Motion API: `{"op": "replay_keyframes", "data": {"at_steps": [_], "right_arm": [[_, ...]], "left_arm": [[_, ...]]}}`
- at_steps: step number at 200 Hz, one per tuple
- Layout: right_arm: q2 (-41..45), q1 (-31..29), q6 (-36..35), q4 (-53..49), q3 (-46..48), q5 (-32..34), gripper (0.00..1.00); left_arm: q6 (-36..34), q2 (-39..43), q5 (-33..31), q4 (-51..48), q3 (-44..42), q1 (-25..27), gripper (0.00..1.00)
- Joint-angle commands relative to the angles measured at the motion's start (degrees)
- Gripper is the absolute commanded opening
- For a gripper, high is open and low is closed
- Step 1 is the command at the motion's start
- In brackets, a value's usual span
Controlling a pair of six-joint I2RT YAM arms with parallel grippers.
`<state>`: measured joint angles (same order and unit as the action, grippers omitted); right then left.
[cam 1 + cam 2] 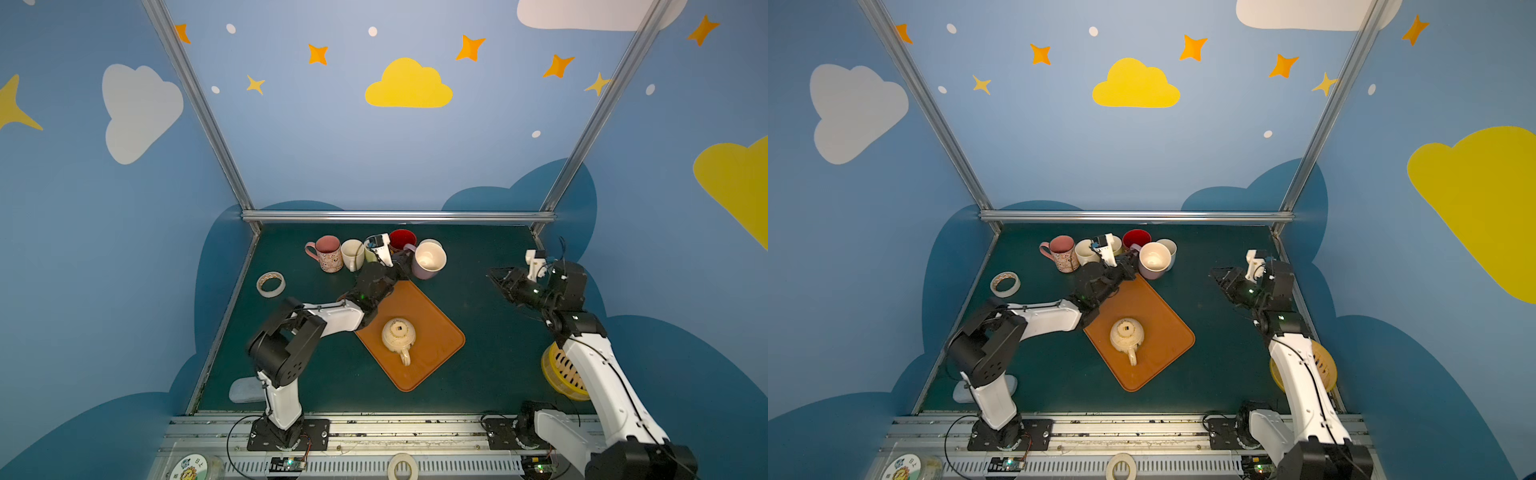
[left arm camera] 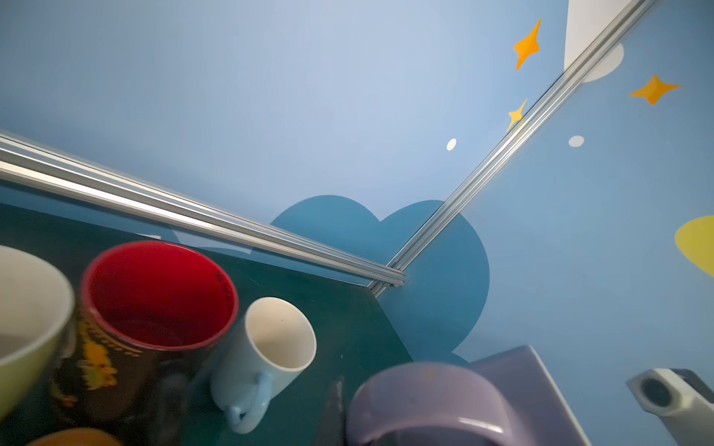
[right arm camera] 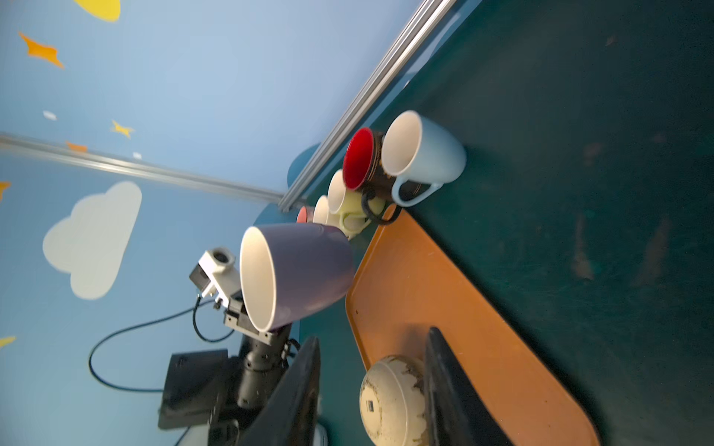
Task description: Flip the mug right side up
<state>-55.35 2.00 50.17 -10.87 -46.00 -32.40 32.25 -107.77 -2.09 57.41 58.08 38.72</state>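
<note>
Nothing legible — round lid (image 1: 189,467), cartoon label with blurred characters, black mug (image 2: 116,367), yellow print unreadable.

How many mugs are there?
7. Back row: pink mug, white mug, green mug, red-lined mug, pale blue mug. Held by left pincer: purple mug. Upside down on orange tray: cream mug. More may hide.

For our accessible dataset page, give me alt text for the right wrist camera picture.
The left gripper holds a lilac mug mouth up beside an orange tray, where a cream mug sits upside down. A light blue mug leads a row of upright mugs by the back rail; fingers of the open right gripper frame the foreground.
</note>
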Motion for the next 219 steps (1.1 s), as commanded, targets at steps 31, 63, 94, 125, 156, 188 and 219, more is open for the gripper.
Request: {"op": "replay_keyframes", "data": {"at_steps": [31, 63, 94, 125, 156, 188, 219], "right_arm": [[2.66, 6.42, 3.70, -3.53, 3.23, 6.49, 0.37], [1.31, 9.31, 4.27, -3.81, 1.99, 7.16, 0.34], [-0.52, 11.27, 6.22, -1.58, 1.53, 4.47, 0.33], [-1.23, 12.03, 6.33, -1.09, 1.53, 3.82, 0.33], [-1.67, 12.15, 6.42, -0.55, 1.85, 3.62, 0.33], [-1.95, 12.15, 7.12, 0.44, 2.03, 3.14, 0.32], [-2.26, 12.15, 7.57, 1.28, 2.05, 2.10, 0.32]], "left_arm": [[-1.07, -15.76, -13.95, 7.65, 16.83, 7.04, 0.04], [0.34, -24.38, -16.04, 6.60, 27.43, 9.14, 0.04], [3.07, -31.58, -19.00, 3.40, 36.44, 10.40, 0.04], [3.86, -36.39, -23.71, -3.54, 43.86, 12.01, 0.04], [3.65, -38.75, -27.99, -12.65, 50.10, 13.47, 0.04], [6.48, -41.96, -31.17, -17.61, 54.82, 13.98, 0.04], [8.41, -46.56, -32.48, -17.96, 59.58, 13.92, 0.04]]}}
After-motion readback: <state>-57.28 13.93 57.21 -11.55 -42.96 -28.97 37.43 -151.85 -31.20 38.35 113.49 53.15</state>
